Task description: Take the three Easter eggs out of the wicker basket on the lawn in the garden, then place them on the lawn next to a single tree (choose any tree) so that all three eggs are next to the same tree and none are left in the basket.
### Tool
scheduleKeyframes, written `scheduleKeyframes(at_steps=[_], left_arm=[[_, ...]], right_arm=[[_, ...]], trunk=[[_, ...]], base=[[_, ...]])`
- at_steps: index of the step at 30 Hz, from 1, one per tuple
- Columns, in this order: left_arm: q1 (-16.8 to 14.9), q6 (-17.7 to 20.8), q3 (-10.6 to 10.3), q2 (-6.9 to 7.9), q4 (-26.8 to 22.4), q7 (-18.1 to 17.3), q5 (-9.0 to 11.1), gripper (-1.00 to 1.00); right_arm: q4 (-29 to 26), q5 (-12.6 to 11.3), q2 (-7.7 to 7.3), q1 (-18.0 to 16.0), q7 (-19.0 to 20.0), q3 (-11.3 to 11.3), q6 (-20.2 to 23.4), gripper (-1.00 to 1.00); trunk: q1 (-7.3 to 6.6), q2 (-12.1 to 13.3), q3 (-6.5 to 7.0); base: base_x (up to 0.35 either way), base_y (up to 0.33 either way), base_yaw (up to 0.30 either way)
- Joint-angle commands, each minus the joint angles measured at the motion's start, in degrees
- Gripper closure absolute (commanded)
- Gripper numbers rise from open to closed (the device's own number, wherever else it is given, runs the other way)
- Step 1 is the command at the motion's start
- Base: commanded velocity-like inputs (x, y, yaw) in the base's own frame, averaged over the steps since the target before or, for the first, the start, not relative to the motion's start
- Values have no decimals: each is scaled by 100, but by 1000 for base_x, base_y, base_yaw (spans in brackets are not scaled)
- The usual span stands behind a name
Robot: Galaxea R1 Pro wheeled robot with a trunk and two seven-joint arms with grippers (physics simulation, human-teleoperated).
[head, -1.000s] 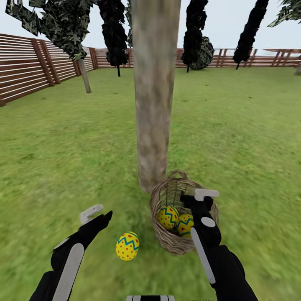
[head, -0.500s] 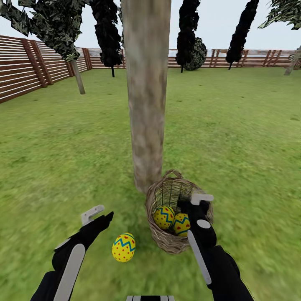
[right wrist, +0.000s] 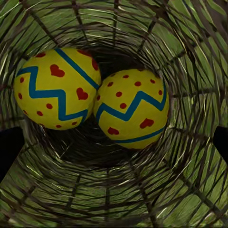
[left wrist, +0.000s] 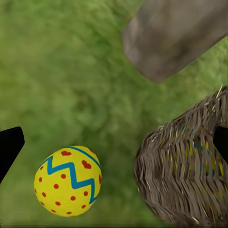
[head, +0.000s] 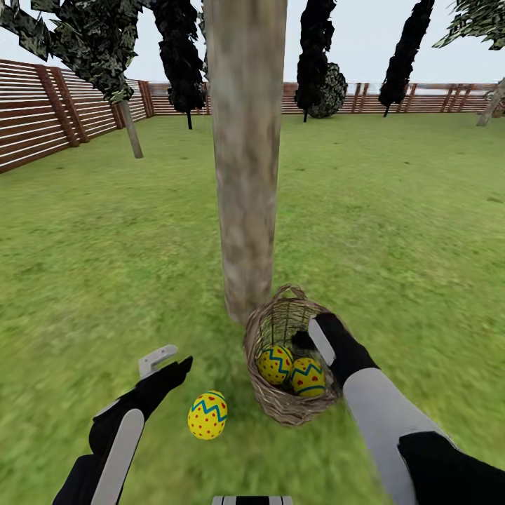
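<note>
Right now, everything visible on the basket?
The basket is small, round and bucket-shaped, of brown woven twigs with see-through gaps and a small loop handle at the far rim. It rests tilted on the lawn beside the tree trunk, mouth toward the robot. Two eggs lie touching inside. The right hand reaches into its mouth; a third egg lies on the grass beside it.

Black arms with pale grey panels, light-grey finger.

surface: green lawn (head: 393,231) | on it: tree trunk (head: 247,175), wicker basket (head: 280,407) just beside trunk, 1 yellow egg (head: 207,415) near basket
</note>
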Motion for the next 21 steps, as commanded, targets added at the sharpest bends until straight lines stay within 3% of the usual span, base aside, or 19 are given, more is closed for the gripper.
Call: scheduleKeyframes(at_steps=[1, 4, 5, 8, 13, 21], left_arm=[[-3, 45, 4, -4, -13, 44, 61, -100], [-2, 130, -5, -4, -30, 45, 61, -100], [-3, 158, -16, -4, -38, 46, 61, -100], [-3, 172, -25, -4, -70, 46, 64, -100], [-2, 177, -33, -20, -98, 53, 84, -100], [-3, 177, -29, -24, -110, 63, 87, -100]], right_arm=[[189, -111, -16, -113, -36, 13, 16, -100], [1255, -369, -116, -712, 90, -10, 28, -100], [2082, -572, -243, -1238, 165, -15, 40, -100], [2663, -805, -416, -1737, 275, -22, 289, -100], [2872, -928, -472, -1911, 574, -14, 551, -100], [2906, -941, -409, -1924, 835, -9, 454, -100]], trunk=[[-1, -2, -5], [-1, -2, -5], [-1, -2, -5], [-1, -2, -5], [-1, -2, -5], [19, -13, -183]], base=[[0, 0, 0], [0, 0, 0], [0, 0, 0], [0, 0, 0], [0, 0, 0], [0, 0, 0]])
